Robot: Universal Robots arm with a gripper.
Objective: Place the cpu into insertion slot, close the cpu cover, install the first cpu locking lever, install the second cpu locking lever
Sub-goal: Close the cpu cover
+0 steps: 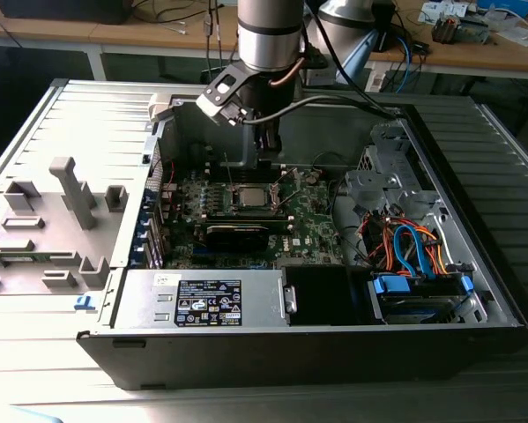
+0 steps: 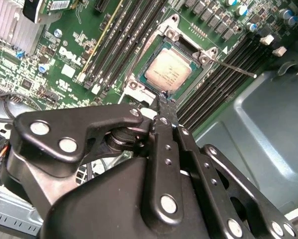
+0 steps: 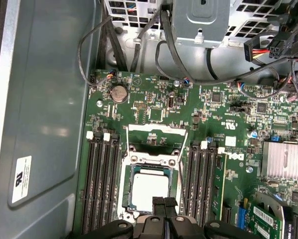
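Exterior view, from the exterior view's left: ribbed grey panel (image 1: 61,203) with plastic blocks; open computer case (image 1: 475,176) on surface; green circuit board (image 1: 316,220) on case floor; orange and blue cables (image 1: 405,247) at case's right edge. Gripper (image 1: 268,157) hangs over cpu (image 1: 250,196), a flat pale metal square seated in socket near board middle. Both wrist views: black jaws closed, tips together, gripping nothing. First wrist view: cpu cover (image 3: 156,130), thin silvery frame, stands up off chip; coin battery (image 3: 119,92); finned heatsink (image 3: 283,159).
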